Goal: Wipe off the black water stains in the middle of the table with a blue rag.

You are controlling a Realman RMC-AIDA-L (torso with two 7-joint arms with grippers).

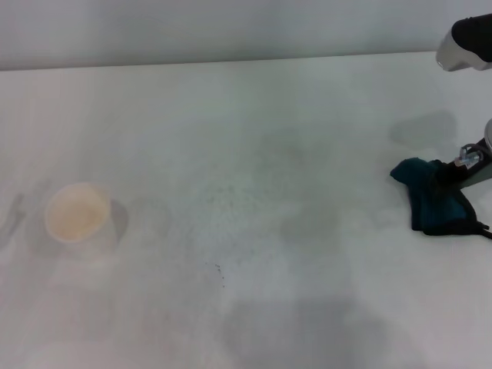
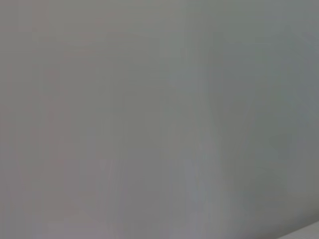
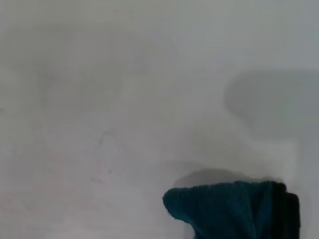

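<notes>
The blue rag [image 1: 438,204] is bunched up at the far right of the white table [image 1: 254,154]. My right gripper [image 1: 467,160] comes in from the right edge and is shut on the rag's right side. In the right wrist view the rag [image 3: 234,209] hangs in a fold with its shadow on the table behind it. No black blotch shows in the middle of the table, only a few tiny dark specks [image 1: 220,270]. My left gripper is out of view, and the left wrist view shows only a plain grey surface.
A pale cup [image 1: 75,213] stands on the table at the left. The table's far edge meets a grey wall [image 1: 231,31]. The right arm's housing [image 1: 469,42] hangs over the far right corner.
</notes>
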